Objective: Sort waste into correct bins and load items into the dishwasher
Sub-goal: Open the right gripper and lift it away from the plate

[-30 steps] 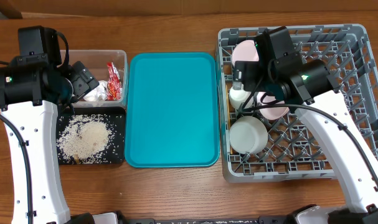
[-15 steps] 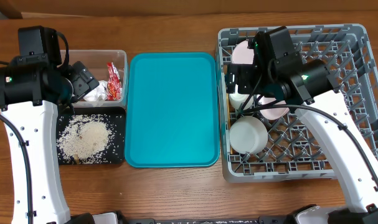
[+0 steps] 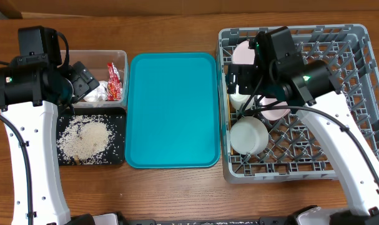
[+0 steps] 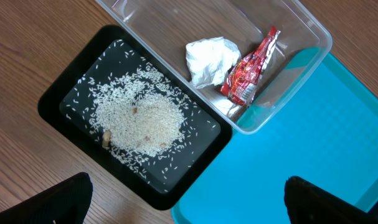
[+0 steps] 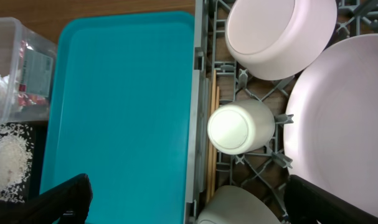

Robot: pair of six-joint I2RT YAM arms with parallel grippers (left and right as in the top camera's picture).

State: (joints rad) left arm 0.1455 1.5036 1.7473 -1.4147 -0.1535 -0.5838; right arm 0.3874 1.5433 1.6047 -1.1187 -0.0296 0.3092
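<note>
The clear tub (image 4: 318, 38) holds the red wrapper (image 4: 252, 65) and the crumpled tissue (image 4: 208, 59). Beside it, the black tray (image 4: 51, 107) carries a heap of rice (image 4: 139, 121). My left gripper (image 4: 190, 208) hangs open and empty above the corner where the black tray meets the clear tub. The grey dish rack (image 3: 354, 31) holds a pink bowl (image 5: 279, 34), a small cup (image 5: 238, 127), the plate (image 5: 344, 124) and a white bowl (image 3: 248, 136). My right gripper (image 5: 198, 205) is open and empty above the rack's left wall, over the cup and pink bowl.
A bare teal serving tray (image 3: 172, 109) lies between the bins and the rack. Two wooden chopsticks (image 5: 212, 143) lie along the inside of the rack's left wall. Around my right arm, the rack's right half shows only upright pegs. Wooden tabletop surrounds everything.
The right gripper has shifted slightly and now covers more of the cup in the overhead view. The left arm has stayed still.
</note>
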